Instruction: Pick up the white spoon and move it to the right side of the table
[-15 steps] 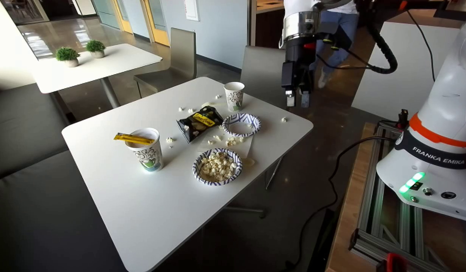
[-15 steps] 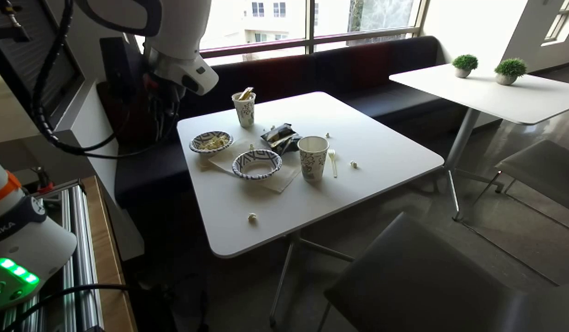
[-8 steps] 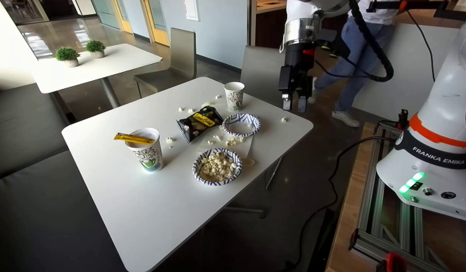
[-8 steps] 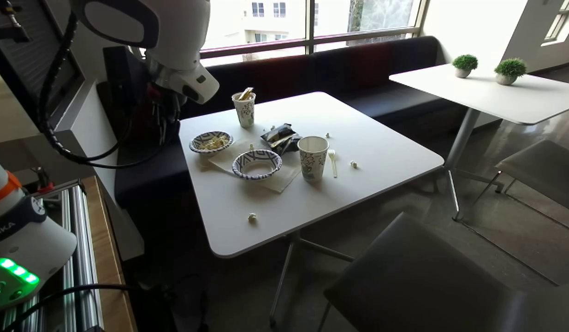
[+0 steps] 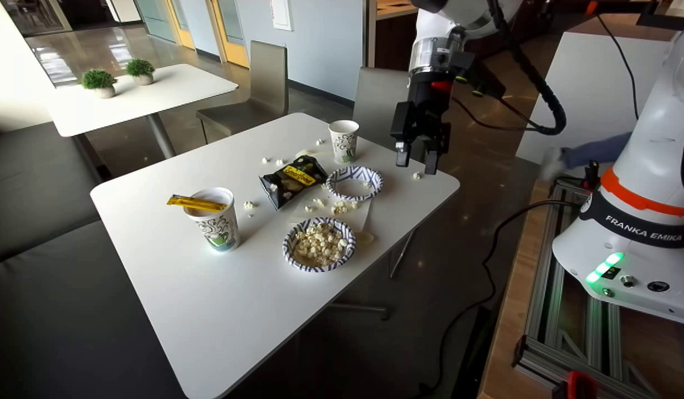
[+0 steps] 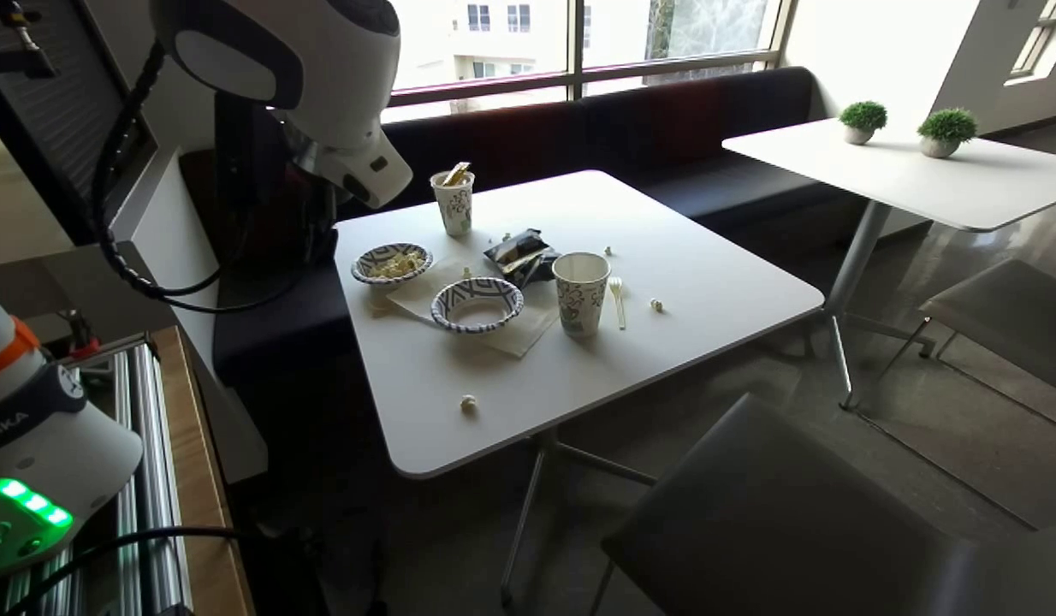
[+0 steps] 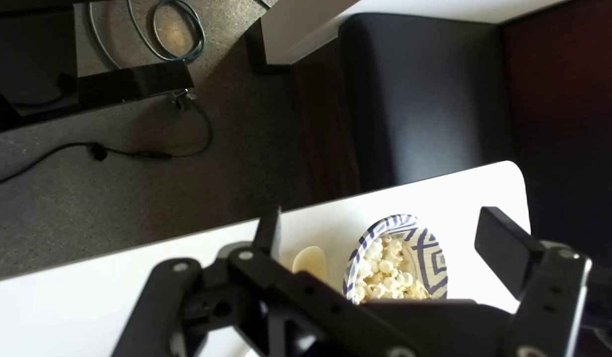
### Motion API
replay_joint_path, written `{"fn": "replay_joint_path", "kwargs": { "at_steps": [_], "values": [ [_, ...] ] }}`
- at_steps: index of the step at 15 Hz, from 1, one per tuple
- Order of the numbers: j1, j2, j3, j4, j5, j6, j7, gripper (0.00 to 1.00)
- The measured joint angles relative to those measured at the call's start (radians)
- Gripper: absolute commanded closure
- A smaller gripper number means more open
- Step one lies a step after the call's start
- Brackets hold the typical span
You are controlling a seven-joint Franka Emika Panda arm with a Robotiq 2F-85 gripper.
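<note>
Wrist view shows your gripper (image 7: 383,233) wide and holding nothing. Since a second ago it has come lower and closer to the table (image 5: 225,310), which suggests you are starting the approach. What looks like your spoon (image 7: 310,261) lies on the table just beside the popcorn bowl (image 7: 432,260), near the edge, its handle out of sight; both lifting and moving it remain to do. Count: one spoon, one fork (image 6: 618,303), one bag (image 5: 297,176), two bowls with the emptier bowl (image 6: 477,299), two cups, the packet cup (image 5: 217,230) and the second cup (image 5: 345,147).
</note>
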Motion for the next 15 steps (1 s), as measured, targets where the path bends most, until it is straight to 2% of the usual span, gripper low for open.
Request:
{"fn": "replay_joint_path", "kwargs": {
  "at_steps": [6,12,15],
  "values": [
    [0.006,0.176,0.055,-0.002,0.234,0.189,-0.034,0.00],
    [0.006,0.339,0.104,0.024,0.591,0.302,-0.246,0.00],
    [0.006,0.420,0.133,0.055,0.708,0.314,-0.347,0.00]
  ]
}}
